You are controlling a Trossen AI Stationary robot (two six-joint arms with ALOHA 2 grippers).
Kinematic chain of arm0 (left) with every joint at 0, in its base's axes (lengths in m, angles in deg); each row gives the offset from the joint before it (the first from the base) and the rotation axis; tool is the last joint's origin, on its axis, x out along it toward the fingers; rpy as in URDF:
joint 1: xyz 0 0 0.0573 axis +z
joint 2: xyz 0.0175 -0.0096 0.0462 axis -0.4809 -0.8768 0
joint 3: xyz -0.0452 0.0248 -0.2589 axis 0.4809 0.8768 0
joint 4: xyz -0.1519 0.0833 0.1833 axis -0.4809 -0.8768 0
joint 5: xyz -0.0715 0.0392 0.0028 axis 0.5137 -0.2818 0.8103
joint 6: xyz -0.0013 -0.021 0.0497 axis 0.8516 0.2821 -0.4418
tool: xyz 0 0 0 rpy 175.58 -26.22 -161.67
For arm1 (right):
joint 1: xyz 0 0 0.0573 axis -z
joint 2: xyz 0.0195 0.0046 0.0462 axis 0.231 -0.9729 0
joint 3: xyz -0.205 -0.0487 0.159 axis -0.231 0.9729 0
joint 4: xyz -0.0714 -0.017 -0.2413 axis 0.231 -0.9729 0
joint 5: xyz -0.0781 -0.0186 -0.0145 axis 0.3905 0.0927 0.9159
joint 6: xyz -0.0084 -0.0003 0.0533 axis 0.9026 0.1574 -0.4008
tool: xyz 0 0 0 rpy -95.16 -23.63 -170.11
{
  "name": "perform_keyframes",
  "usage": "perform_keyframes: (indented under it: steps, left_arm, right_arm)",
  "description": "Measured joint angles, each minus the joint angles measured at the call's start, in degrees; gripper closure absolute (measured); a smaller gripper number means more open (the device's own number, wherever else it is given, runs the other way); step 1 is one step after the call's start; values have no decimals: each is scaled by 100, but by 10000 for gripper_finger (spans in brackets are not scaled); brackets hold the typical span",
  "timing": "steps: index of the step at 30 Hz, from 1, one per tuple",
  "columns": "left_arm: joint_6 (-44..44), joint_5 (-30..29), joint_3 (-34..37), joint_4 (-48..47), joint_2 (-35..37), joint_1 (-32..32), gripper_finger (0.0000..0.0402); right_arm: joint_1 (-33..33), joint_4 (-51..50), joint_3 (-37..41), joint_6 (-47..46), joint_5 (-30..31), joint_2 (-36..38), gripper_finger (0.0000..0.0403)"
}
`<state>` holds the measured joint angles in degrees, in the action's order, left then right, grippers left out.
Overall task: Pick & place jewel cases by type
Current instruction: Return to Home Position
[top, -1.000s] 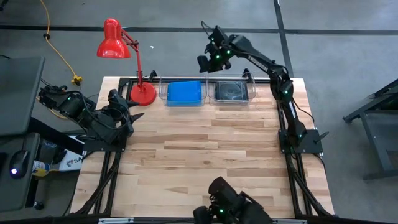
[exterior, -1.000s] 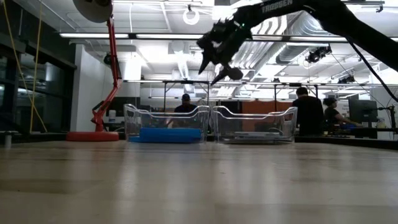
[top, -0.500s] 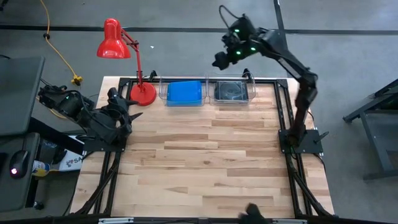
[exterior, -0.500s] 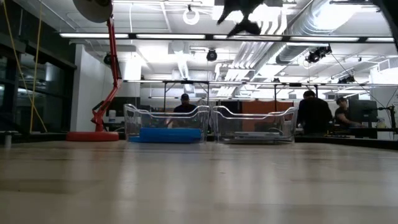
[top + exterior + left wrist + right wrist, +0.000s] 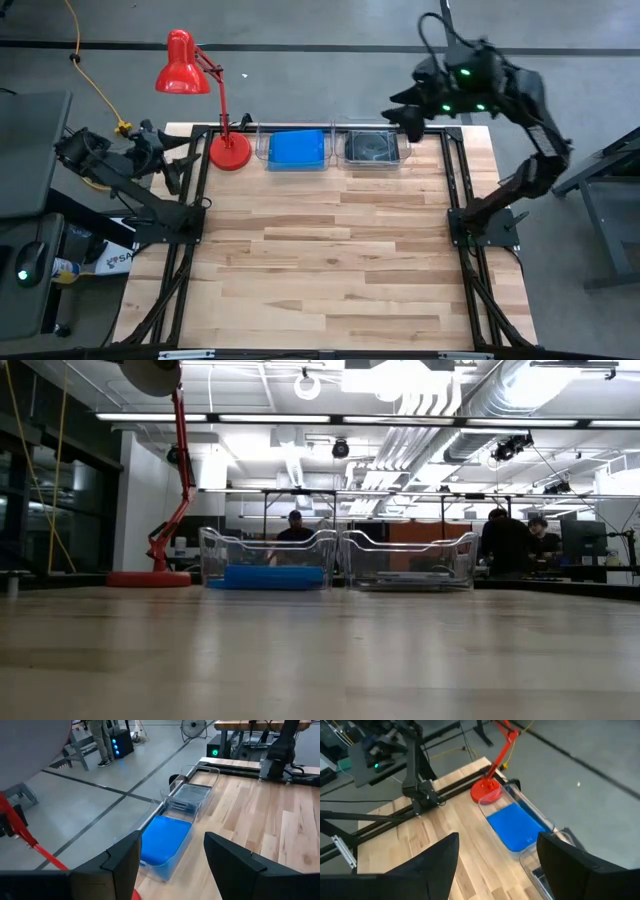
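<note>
Here the blue jewel cases point(image 5: 297, 148) lie stacked in the left clear bin point(image 5: 263, 140), at the upper middle of the high view. The dark jewel cases point(image 5: 371, 147) lie in the right clear bin point(image 5: 403, 157) just beside it. The right pincer point(image 5: 405, 112) hangs at the upper right, over that bin's outer end, fingers spread wide with nothing between them. The left pincer point(image 5: 178, 160) sits at the upper-left corner of the bench point(image 5: 330, 260), beside the red lamp point(image 5: 228, 150), likewise spread and holding nothing.
</note>
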<state>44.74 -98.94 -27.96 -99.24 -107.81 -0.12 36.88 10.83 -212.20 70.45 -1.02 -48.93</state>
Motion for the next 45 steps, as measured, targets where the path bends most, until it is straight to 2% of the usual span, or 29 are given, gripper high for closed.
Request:
perform_keyframes:
  steps: [4,7,10,14,15,18,21,26,29,33,39,45]
  left_arm:
    - [1,3,411,148,394,-2,188]
    - [52,113,911,346,717,-1,188]
    - [-87,441,1499,1105,1066,-2,188]
    - [-1214,1345,2367,2930,1452,-2,190]
    - [-1535,1539,2597,3490,1511,-2,193]
    - [-2351,1978,3216,5051,1571,-2,219]
    - [-2708,2071,3660,5974,1562,-2,267]
    - [-2805,1817,4117,6513,1543,-2,381]
    - [-2812,1619,4181,6537,1543,-2,389]
    - [-2807,1574,4196,6542,1545,-2,399]
    - [-2810,1575,4196,6760,1346,3,401]
    - [-3128,1844,4480,8477,293,181,401]
  right_arm:
    - [-418,-234,0,13,519,420,162]
    - [-662,-472,0,37,883,704,198]
    - [-818,-639,2,55,1070,942,262]
    - [-935,-899,2,180,1176,1223,372]
    - [-950,-986,2,242,1179,1282,387]
    - [-948,-1168,2,276,1207,1424,386]
    - [-948,-1381,11,323,1227,1590,399]
    - [-948,-1550,11,459,1414,1932,402]
    - [-945,-1525,98,549,1486,2227,402]
    - [-945,-1272,955,503,1568,2974,403]
    - [-945,-29,3392,211,1522,4626,403]
    - [-945,1212,5644,-151,1492,6160,403]
